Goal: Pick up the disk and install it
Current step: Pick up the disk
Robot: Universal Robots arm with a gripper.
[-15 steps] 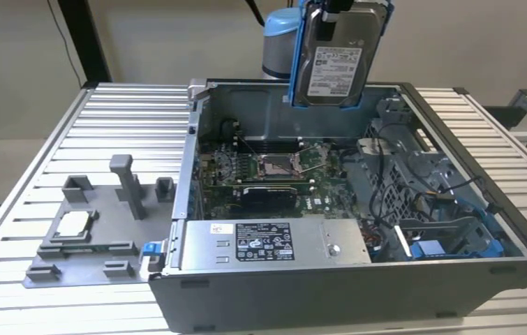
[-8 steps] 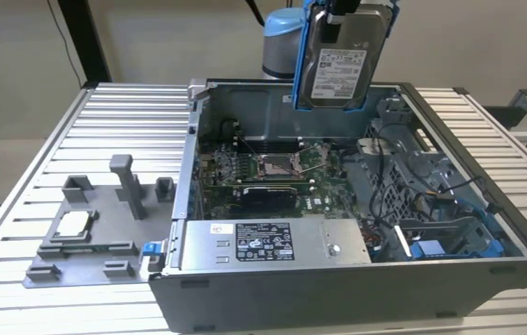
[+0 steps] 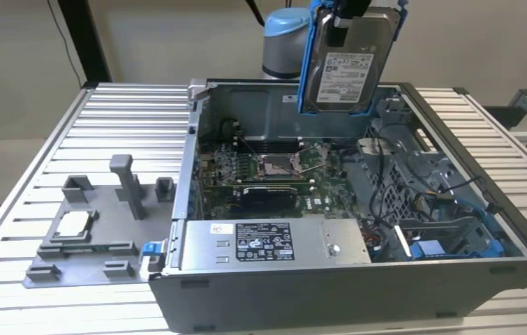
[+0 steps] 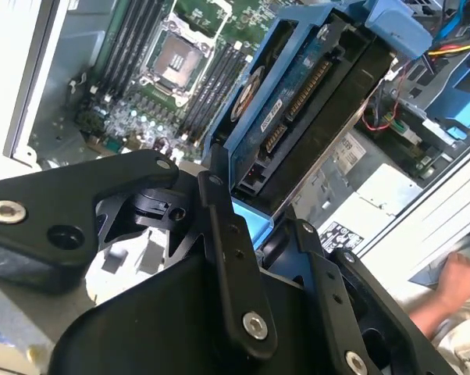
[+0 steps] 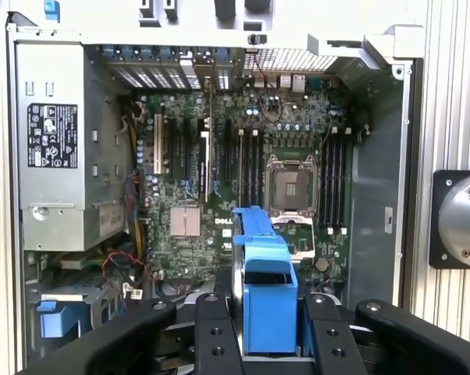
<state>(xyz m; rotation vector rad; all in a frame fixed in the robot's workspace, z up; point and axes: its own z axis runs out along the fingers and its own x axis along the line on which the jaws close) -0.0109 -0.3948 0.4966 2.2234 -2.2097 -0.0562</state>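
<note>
The gripper (image 3: 345,17) is clamping the disk (image 3: 343,73) by its blue bracket, suspending it upright above the case (image 3: 338,286). A good carry probably means gripping firmly and moving clear of the case's walls.

Soft, even light in the exterior view, shadows faint. In the first wrist view the open grey metal computer case's rim (image 5: 126,33) glares white.

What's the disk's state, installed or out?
Out: the disk, held upright by the gripper, hangs above the open computer case, clear of its bays.
</note>
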